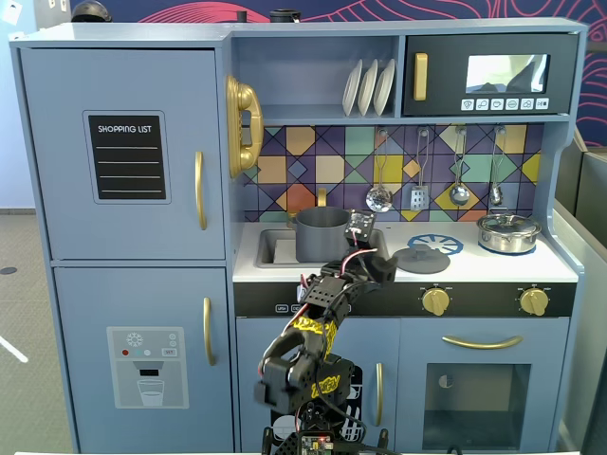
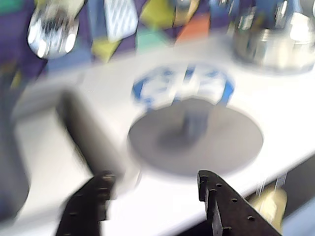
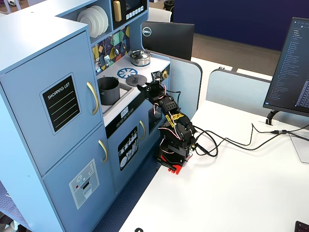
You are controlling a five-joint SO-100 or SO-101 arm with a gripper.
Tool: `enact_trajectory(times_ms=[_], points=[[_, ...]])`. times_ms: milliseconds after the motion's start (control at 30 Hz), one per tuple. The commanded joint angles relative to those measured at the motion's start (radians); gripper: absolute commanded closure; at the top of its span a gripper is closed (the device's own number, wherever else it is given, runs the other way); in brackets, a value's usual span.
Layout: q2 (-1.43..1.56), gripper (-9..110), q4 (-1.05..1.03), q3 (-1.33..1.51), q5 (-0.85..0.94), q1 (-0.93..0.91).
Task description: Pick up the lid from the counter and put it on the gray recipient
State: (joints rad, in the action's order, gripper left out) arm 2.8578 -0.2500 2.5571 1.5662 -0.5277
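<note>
The lid (image 1: 421,258) is a flat dark-gray disc with a small center knob. It lies on the white counter, in front of the blue-and-white burner print. The gray recipient (image 1: 322,233) stands in the sink to its left. My gripper (image 1: 379,263) hovers at the counter's front edge, between the pot and the lid. The wrist view is blurred. It shows the lid (image 2: 194,140) just ahead of my open, empty gripper (image 2: 152,179), and the pot's wall (image 2: 10,162) at the left edge. In the side fixed view, my gripper (image 3: 142,87) sits just short of the lid (image 3: 137,78), with the pot (image 3: 108,90) beside it.
A shiny steel pot (image 1: 508,232) with its own lid stands at the counter's right end and shows in the wrist view (image 2: 275,44). Utensils (image 1: 379,197) hang on the tiled back wall. A shelf with plates (image 1: 368,87) and a microwave (image 1: 491,74) overhang the counter.
</note>
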Motion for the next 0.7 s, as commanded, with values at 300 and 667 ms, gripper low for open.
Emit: enact_trajectory(times_ms=[300, 667], points=[[-0.337, 73, 0.428, -0.025, 0.038, -0.064], [-0.592, 73, 0.529, -0.166, 0.052, -0.091]])
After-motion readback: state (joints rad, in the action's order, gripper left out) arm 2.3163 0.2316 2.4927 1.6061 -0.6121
